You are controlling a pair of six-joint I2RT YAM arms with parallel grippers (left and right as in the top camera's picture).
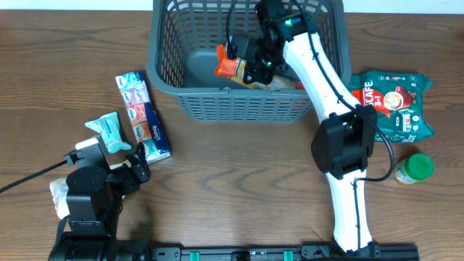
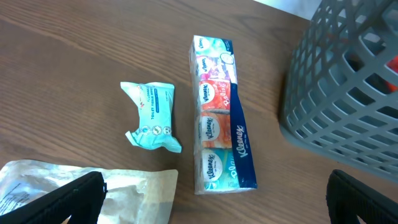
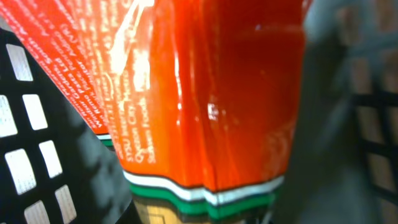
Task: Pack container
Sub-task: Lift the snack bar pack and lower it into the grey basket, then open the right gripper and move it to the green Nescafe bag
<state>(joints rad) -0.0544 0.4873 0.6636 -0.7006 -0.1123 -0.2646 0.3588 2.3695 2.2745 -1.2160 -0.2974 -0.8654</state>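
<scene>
The container (image 1: 232, 107) is a large dark grey lattice basket at the table's far middle. My right gripper (image 1: 255, 67) reaches down into it and is shut on an orange-red snack packet (image 1: 230, 67), held just above the base. That packet (image 3: 205, 93) fills the right wrist view, with the basket wall (image 3: 31, 155) behind it. My left gripper (image 1: 138, 170) is open and empty at the front left. In the left wrist view its fingers (image 2: 217, 208) straddle the table, the left finger over a pale pouch (image 2: 118, 193), with the basket corner (image 2: 348, 81) at right.
A Kleenex tissue multipack (image 1: 143, 116) (image 2: 221, 112) and a teal wipes packet (image 1: 109, 130) (image 2: 152, 115) lie left of the basket. The pale pouch (image 1: 58, 192) lies by the left arm. A green coffee bag (image 1: 391, 101) and green-lidded jar (image 1: 415, 168) sit at right.
</scene>
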